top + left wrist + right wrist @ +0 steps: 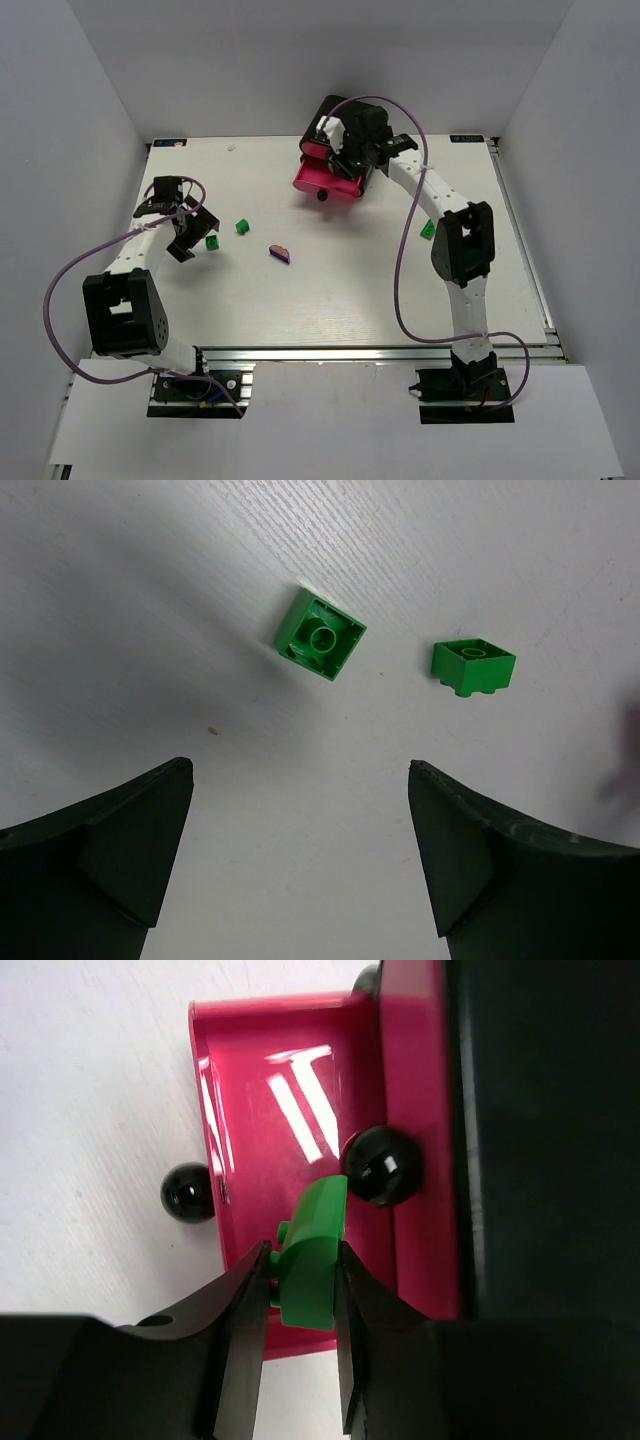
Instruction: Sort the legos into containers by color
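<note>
You have the white table [350, 300] under both arms, and the black box [331, 104] of pink drawers stands at its far middle; take that box as your mark. One pink drawer [270, 1090] is pulled out of the box toward you, its round black knob [187, 1192] on the front lip, and a second black knob [385, 1165] sits on the closed drawer front beside it.

Your right arm [460, 245] reaches in from the near right of the box, and its wrist hangs right over the box; your left arm [125, 300] stays well to the near left of it.

Your right gripper [303, 1272] is closed narrow on a bright green brick [318, 1222], pinched between both fingers over the inside of the pulled-out drawer, close beside the second knob; the brick is not yet in the tray.

Your left gripper [300, 770] stands wide and holds nothing, above bare table; two green bricks lie just beyond its fingertips, well to the near left of the box: the nearer brick [320, 635] and the farther brick [474, 666], the nearer hollow side up, the farther on its side, apart from each other.

A purple brick [279, 253] lies on the table nearer the box than those two; one more green piece [427, 229] lies to the near right of the box, beside your right arm.
</note>
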### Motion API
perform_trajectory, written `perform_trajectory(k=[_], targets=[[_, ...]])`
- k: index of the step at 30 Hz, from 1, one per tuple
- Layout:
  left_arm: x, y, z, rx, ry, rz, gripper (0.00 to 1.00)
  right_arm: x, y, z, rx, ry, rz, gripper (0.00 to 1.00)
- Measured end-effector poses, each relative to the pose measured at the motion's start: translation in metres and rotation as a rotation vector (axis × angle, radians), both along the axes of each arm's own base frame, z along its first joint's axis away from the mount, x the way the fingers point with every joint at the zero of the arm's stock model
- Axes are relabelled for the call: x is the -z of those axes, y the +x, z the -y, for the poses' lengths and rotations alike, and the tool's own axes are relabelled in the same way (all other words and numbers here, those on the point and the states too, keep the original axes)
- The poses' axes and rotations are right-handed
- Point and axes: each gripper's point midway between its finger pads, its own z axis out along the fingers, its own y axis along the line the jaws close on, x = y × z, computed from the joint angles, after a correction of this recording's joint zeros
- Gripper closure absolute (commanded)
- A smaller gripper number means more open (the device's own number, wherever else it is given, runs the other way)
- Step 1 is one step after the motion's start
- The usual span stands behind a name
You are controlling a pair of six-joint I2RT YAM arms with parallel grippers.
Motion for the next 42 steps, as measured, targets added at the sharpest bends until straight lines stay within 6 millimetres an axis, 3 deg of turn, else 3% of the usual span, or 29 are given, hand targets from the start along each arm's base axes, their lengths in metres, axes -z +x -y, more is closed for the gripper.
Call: perform_trajectory(k=[3,5,10,17,25,29,31,35,42], targets=[[0.0,0.001,0.0,0.001,-0.001,0.004,0.02,0.017,-0.002,-0.004,0.008,-0.026,-0.032,0.53],[-0.001,0.002,0.0,0.001,-0.002,0.009,0.02,0.019,-0.001,-0.003,0.021,-0.038,-0.031,0.46],[0.0,0.004,0.001,0.002,-0.004,0.013,0.03,0.018,0.004,0.001,0.046,-0.044,-0.014,0.4],[0.018,0.007,-0.001,0.002,0.001,-0.028,0.07,0.011,-0.005,-0.001,0.04,-0.003,-0.055,0.48],[0.048,0.022,-0.008,0.027,0.026,-0.113,0.1,-0.051,-0.09,0.012,-0.053,0.158,-0.117,0.46],[0.057,0.041,-0.01,0.05,0.036,-0.118,0.13,-0.077,-0.115,0.02,-0.071,0.213,-0.092,0.46],[0.061,0.048,-0.009,0.06,0.038,-0.121,0.18,-0.077,-0.119,0.021,-0.075,0.223,-0.091,0.45],[0.067,0.061,-0.01,0.079,0.043,-0.128,0.24,-0.058,-0.124,0.026,-0.057,0.215,-0.144,0.45],[0.07,0.057,-0.006,0.129,0.033,-0.147,0.39,-0.053,-0.121,0.034,-0.026,0.22,-0.165,0.45]])
